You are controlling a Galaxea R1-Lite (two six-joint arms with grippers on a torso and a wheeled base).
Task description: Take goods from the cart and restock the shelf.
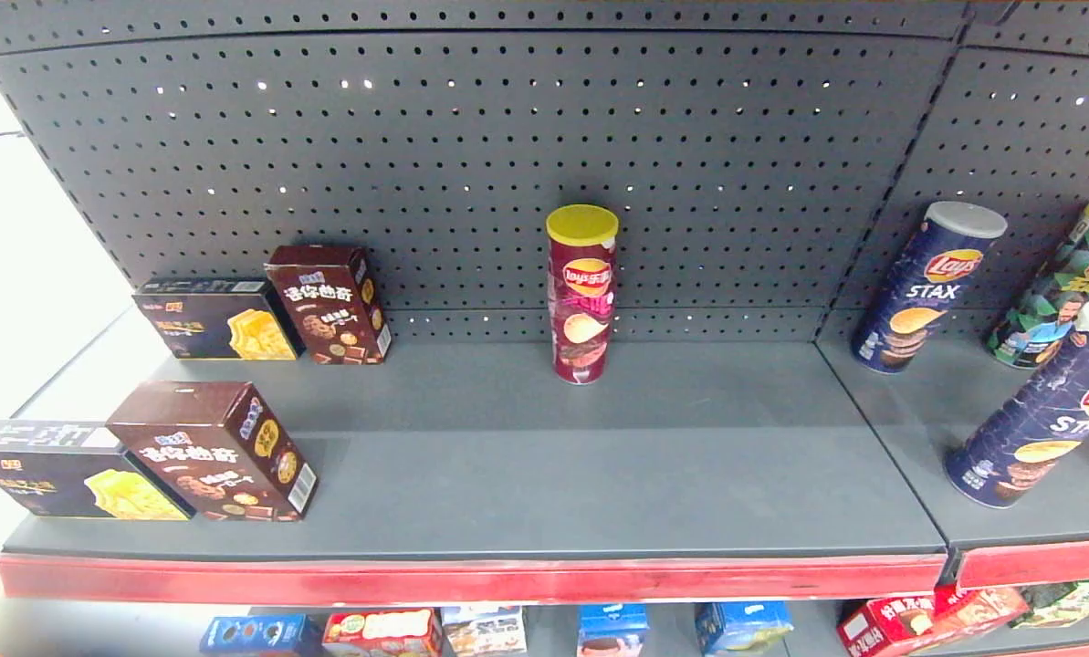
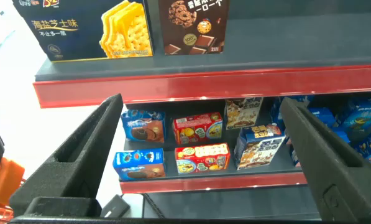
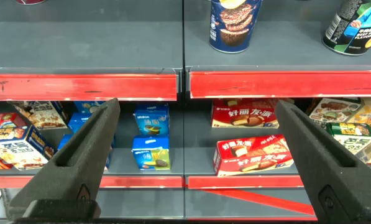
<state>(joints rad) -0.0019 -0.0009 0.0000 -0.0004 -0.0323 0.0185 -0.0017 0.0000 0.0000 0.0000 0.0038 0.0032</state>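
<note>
Evidently restock was only partial. Shelf (image 1: 507, 474) held biscuit boxes (image 1: 215, 461) at left, lone red chip can (image 1: 582, 292) centre-back, blue chip cans (image 1: 927, 287) at right. Middle was unfilled. Left claw (image 2: 201, 104) was spread apart and empty. Right claw (image 3: 197, 106) likewise.

Hard white light pours in from the left edge of the head view, bleaching that end of the grey shelf (image 1: 553, 493), and bright pinpoints shine through holes in the pegboard back panel (image 1: 471, 137). The rest is evenly lit, with a slightly darker band across the shelf's rear. The wide lens bows the panel's top and leans the blue cans (image 1: 927, 283) outward.
</note>
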